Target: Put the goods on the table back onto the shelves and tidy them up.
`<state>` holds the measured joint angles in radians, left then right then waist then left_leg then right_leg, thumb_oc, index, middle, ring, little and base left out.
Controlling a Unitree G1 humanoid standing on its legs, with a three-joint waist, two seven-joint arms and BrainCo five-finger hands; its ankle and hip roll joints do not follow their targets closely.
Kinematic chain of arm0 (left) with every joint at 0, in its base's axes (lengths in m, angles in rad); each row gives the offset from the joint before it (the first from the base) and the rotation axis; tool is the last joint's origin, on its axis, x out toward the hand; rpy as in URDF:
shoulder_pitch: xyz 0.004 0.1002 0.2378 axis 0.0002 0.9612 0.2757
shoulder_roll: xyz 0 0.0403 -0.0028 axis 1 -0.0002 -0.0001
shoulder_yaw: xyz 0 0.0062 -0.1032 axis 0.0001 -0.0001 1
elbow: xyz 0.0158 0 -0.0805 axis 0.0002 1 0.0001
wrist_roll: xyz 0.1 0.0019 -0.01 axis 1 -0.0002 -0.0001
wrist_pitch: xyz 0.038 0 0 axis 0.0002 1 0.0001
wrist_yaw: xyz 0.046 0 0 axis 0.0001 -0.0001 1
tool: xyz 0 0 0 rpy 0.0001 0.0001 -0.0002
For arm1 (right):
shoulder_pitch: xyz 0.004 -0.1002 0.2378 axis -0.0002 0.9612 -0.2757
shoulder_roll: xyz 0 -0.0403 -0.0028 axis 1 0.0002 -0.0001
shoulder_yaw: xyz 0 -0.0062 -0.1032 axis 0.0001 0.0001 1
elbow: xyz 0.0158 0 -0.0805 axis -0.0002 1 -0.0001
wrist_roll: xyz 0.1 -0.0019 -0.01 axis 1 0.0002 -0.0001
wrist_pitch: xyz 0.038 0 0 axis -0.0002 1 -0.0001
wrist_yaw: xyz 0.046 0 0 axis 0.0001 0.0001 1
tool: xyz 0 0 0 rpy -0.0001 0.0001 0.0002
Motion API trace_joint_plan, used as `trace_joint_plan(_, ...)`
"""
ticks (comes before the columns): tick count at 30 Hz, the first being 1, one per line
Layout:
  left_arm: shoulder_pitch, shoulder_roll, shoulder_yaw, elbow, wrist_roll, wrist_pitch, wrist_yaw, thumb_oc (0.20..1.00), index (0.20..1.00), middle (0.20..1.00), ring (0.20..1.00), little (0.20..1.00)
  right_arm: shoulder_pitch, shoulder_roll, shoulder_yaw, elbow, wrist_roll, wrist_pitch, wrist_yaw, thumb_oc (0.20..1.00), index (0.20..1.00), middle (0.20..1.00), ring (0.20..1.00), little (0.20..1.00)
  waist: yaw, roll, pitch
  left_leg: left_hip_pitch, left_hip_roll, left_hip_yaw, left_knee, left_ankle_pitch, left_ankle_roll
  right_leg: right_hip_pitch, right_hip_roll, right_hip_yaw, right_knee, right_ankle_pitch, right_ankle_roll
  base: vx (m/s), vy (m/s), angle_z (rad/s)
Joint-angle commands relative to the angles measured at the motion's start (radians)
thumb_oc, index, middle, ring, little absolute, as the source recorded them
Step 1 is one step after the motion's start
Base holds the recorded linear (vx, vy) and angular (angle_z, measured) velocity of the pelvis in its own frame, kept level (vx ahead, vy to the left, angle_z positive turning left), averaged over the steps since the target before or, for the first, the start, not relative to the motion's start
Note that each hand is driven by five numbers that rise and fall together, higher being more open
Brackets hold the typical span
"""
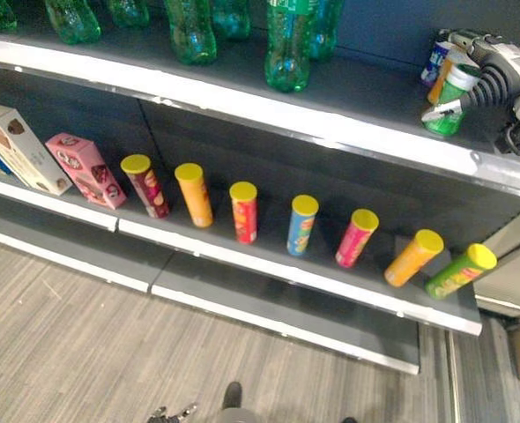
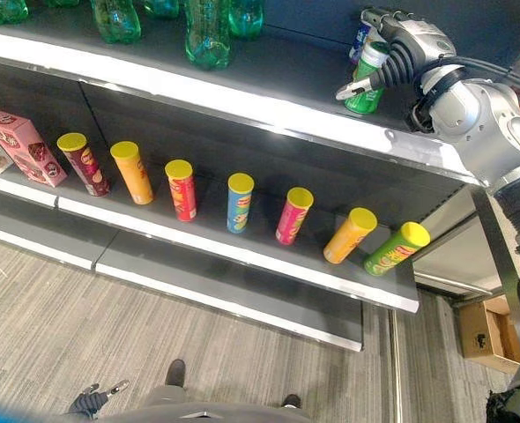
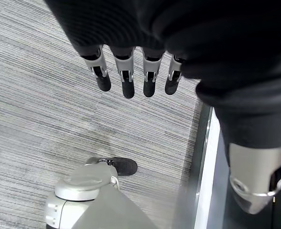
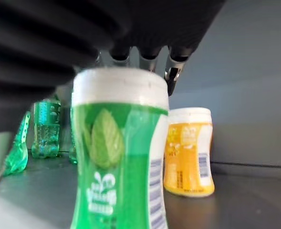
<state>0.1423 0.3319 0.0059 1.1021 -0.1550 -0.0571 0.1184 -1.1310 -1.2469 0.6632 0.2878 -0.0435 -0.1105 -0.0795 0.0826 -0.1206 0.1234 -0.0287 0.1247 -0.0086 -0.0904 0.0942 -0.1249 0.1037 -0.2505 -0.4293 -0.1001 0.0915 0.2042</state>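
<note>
1. Green tub [image 2: 366, 81]: upper right of frame, upright on the top shelf [image 2: 242, 97], long axis vertical.
2. Right hand [image 2: 399, 46]: fingers spread open round the tub from its right; nearer hand.
3. Yellow tub [image 4: 188, 151]: just beside, behind.
4. Left hand [image 3: 131, 71]: fingers relaxed, over the floor, holding nothing.

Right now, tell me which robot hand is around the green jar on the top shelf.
Right. The right robot hand is open around the green jar on the top shelf; the left robot hand hangs over the floor.
</note>
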Motion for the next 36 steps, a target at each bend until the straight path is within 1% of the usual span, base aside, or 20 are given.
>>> trace_joint_plan(1,-0.040,0.013,-0.003,0.005,-0.038,-0.016,0.035,1.000,1.000,1.000,1.000,1.000,0.023,-0.122,-0.205,-0.143,-0.009,-0.026,-0.158,1.000,1.000,1.000,1.000,1.000,-0.009,-0.013,0.007,0.072,0.003,0.083,0.018,-0.146,-0.006,0.010,-0.025,-0.004,0.062,-0.090,0.018,0.01,0.035,0.01)
trace_joint_plan(2,-0.037,0.003,0.010,0.008,-0.024,-0.014,0.042,1.000,1.000,1.000,1.000,1.000,0.196,-0.148,-0.420,-0.228,0.003,-0.045,-0.201,1.000,1.000,1.000,1.000,1.000,-0.024,-0.011,0.006,0.075,0.003,0.087,0.019,-0.150,-0.004,0.010,-0.024,0.000,0.064,-0.092,0.019,0.02,0.031,0.00)
trace_joint_plan(4,-0.035,-0.007,0.020,0.007,-0.014,-0.011,0.047,1.000,1.000,1.000,1.000,1.000,0.366,-0.152,-0.619,-0.291,0.000,-0.051,-0.235,1.000,1.000,1.000,1.000,1.000,-0.043,-0.010,0.001,0.076,0.003,0.089,0.018,-0.154,-0.002,0.006,-0.024,0.004,0.064,-0.092,0.021,0.01,0.012,0.02)
trace_joint_plan(5,-0.034,-0.024,0.037,0.003,-0.001,-0.010,0.051,1.000,1.000,1.000,1.000,1.000,0.495,-0.126,-0.760,-0.331,0.003,-0.064,-0.264,1.000,1.000,1.000,1.000,1.000,-0.073,-0.002,-0.003,0.080,0.003,0.097,0.019,-0.159,0.000,0.002,-0.023,0.012,0.064,-0.093,0.022,0.00,0.013,-0.05)
trace_joint_plan(6,-0.036,-0.019,0.034,0.000,0.004,-0.009,0.052,1.000,1.000,1.000,1.000,1.000,0.595,-0.105,-0.868,-0.360,0.003,-0.069,-0.277,1.000,1.000,1.000,1.000,1.000,-0.076,-0.007,-0.005,0.081,0.004,0.100,0.021,-0.161,0.000,0.000,-0.023,0.015,0.064,-0.093,0.023,0.00,0.009,-0.15)
trace_joint_plan(9,-0.042,-0.012,0.022,-0.008,0.015,-0.008,0.051,1.000,1.000,1.000,1.000,1.000,0.777,-0.047,-1.051,-0.412,0.014,-0.077,-0.293,1.000,1.000,1.000,1.000,1.000,-0.080,-0.015,-0.007,0.085,0.004,0.109,0.022,-0.167,0.003,-0.004,-0.021,0.029,0.063,-0.094,0.024,0.00,0.010,-0.21)
trace_joint_plan(14,-0.055,-0.015,0.013,-0.031,0.034,-0.008,0.051,1.000,1.000,1.000,1.000,1.000,0.997,0.075,-1.232,-0.487,0.057,-0.107,-0.278,1.000,1.000,1.000,1.000,1.000,-0.116,-0.011,-0.007,0.103,0.006,0.139,0.022,-0.177,0.007,-0.015,-0.019,0.069,0.061,-0.090,0.027,0.00,0.019,-0.23)
trace_joint_plan(16,-0.056,-0.015,0.010,-0.037,0.033,-0.011,0.048,1.000,1.000,1.000,1.000,1.000,1.035,0.105,-1.254,-0.500,0.093,-0.115,-0.258,1.000,1.000,1.000,1.000,1.000,-0.120,-0.011,-0.007,0.106,0.006,0.145,0.021,-0.178,0.007,-0.018,-0.020,0.074,0.061,-0.089,0.027,-0.01,0.024,-0.12)
trace_joint_plan(18,-0.061,-0.016,0.009,-0.038,0.035,-0.018,0.037,1.000,1.000,1.000,1.000,1.000,1.098,0.196,-1.237,-0.498,0.254,-0.145,-0.155,1.000,1.000,1.000,1.000,1.000,-0.140,-0.009,-0.002,0.112,0.005,0.159,0.024,-0.181,0.009,-0.026,-0.021,0.094,0.063,-0.085,0.028,-0.02,0.027,-0.20)
trace_joint_plan(19,-0.060,-0.014,0.009,-0.038,0.035,-0.019,0.037,1.000,1.000,1.000,1.000,1.000,1.101,0.198,-1.241,-0.498,0.259,-0.147,-0.151,1.000,1.000,1.000,1.000,1.000,-0.139,-0.010,-0.002,0.113,0.005,0.160,0.024,-0.182,0.009,-0.026,-0.021,0.095,0.063,-0.086,0.028,-0.02,0.017,-0.26)
trace_joint_plan(22,-0.071,-0.008,0.013,-0.039,0.038,-0.022,0.021,1.000,1.000,1.000,1.000,1.000,1.179,0.270,-1.178,-0.439,0.415,-0.132,-0.034,1.000,1.000,1.000,1.000,1.000,-0.153,-0.011,0.008,0.119,0.001,0.177,0.025,-0.184,0.012,-0.035,-0.025,0.112,0.067,-0.080,0.029,-0.02,0.016,-0.11)
trace_joint_plan(24,-0.070,-0.008,0.013,-0.039,0.038,-0.022,0.021,1.000,1.000,1.000,1.000,1.000,1.178,0.270,-1.177,-0.437,0.417,-0.134,-0.032,1.000,1.000,1.000,1.000,1.000,-0.152,-0.012,0.007,0.119,0.001,0.178,0.026,-0.184,0.012,-0.036,-0.025,0.113,0.067,-0.080,0.029,-0.02,0.014,-0.07)
trace_joint_plan(25,-0.080,-0.005,0.031,-0.046,0.041,-0.019,0.011,1.000,1.000,1.000,1.000,1.000,1.277,0.393,-1.110,-0.432,0.545,-0.099,0.086,1.000,1.000,1.000,1.000,1.000,-0.170,-0.007,0.020,0.120,-0.003,0.191,0.028,-0.184,0.014,-0.053,-0.031,0.130,0.075,-0.075,0.033,-0.04,0.022,-0.10)
trace_joint_plan(26,-0.079,-0.004,0.030,-0.046,0.041,-0.019,0.011,1.000,1.000,1.000,1.000,1.000,1.279,0.395,-1.111,-0.433,0.545,-0.099,0.087,1.000,1.000,1.000,1.000,1.000,-0.169,-0.008,0.019,0.119,-0.004,0.192,0.028,-0.184,0.014,-0.055,-0.031,0.131,0.076,-0.075,0.033,-0.06,0.024,-0.17)
trace_joint_plan(27,-0.076,0.003,0.052,-0.054,0.050,-0.016,-0.003,1.000,1.000,1.000,1.000,1.000,1.383,0.477,-1.089,-0.459,0.585,-0.049,0.178,1.000,1.000,1.000,1.000,1.000,-0.185,-0.002,0.028,0.119,-0.004,0.197,0.030,-0.184,0.015,-0.063,-0.035,0.140,0.081,-0.075,0.034,-0.02,0.004,-0.27)
trace_joint_plan(28,-0.075,0.004,0.051,-0.055,0.050,-0.016,-0.003,1.000,1.000,1.000,1.000,1.000,1.387,0.479,-1.092,-0.462,0.586,-0.047,0.179,1.000,1.000,1.000,1.000,1.000,-0.183,-0.003,0.026,0.117,-0.005,0.197,0.030,-0.184,0.016,-0.065,-0.036,0.141,0.082,-0.075,0.034,-0.03,0.022,-0.32)
trace_joint_plan(30,-0.073,0.015,0.053,-0.023,0.068,-0.016,-0.026,1.000,1.000,1.000,1.000,1.000,1.437,0.530,-1.016,-0.428,0.725,-0.004,0.300,1.000,1.000,1.000,1.000,1.000,-0.197,0.003,0.028,0.118,-0.009,0.208,0.033,-0.182,0.015,-0.070,-0.042,0.151,0.085,-0.072,0.033,-0.01,0.029,-0.19)
trace_joint_plan(31,-0.069,0.022,0.055,-0.011,0.080,-0.015,-0.045,1.000,1.000,1.000,1.000,1.000,1.459,0.542,-0.971,-0.396,0.759,0.043,0.362,1.000,1.000,1.000,1.000,1.000,-0.198,0.006,0.030,0.126,-0.010,0.212,0.032,-0.185,0.015,-0.065,-0.043,0.155,0.084,-0.073,0.034,0.01,0.028,-0.12)
trace_joint_plan(34,-0.082,0.036,0.051,0.005,0.090,-0.012,-0.086,1.000,1.000,1.000,1.000,1.000,1.498,0.545,-0.836,-0.243,0.729,0.138,0.473,1.000,1.000,1.000,1.000,1.000,-0.201,0.008,0.023,0.128,-0.016,0.220,0.029,-0.181,0.014,-0.064,-0.054,0.150,0.080,-0.066,0.037,0.01,0.022,-0.18)
trace_joint_plan(36,-0.092,0.039,0.039,0.002,0.079,-0.012,-0.094,1.000,1.000,1.000,1.000,1.000,1.479,0.599,-0.759,-0.079,0.715,0.165,0.488,1.000,1.000,1.000,1.000,1.000,-0.198,0.012,0.024,0.129,-0.019,0.217,0.029,-0.181,0.014,-0.060,-0.058,0.144,0.082,-0.065,0.038,0.00,0.002,-0.04)
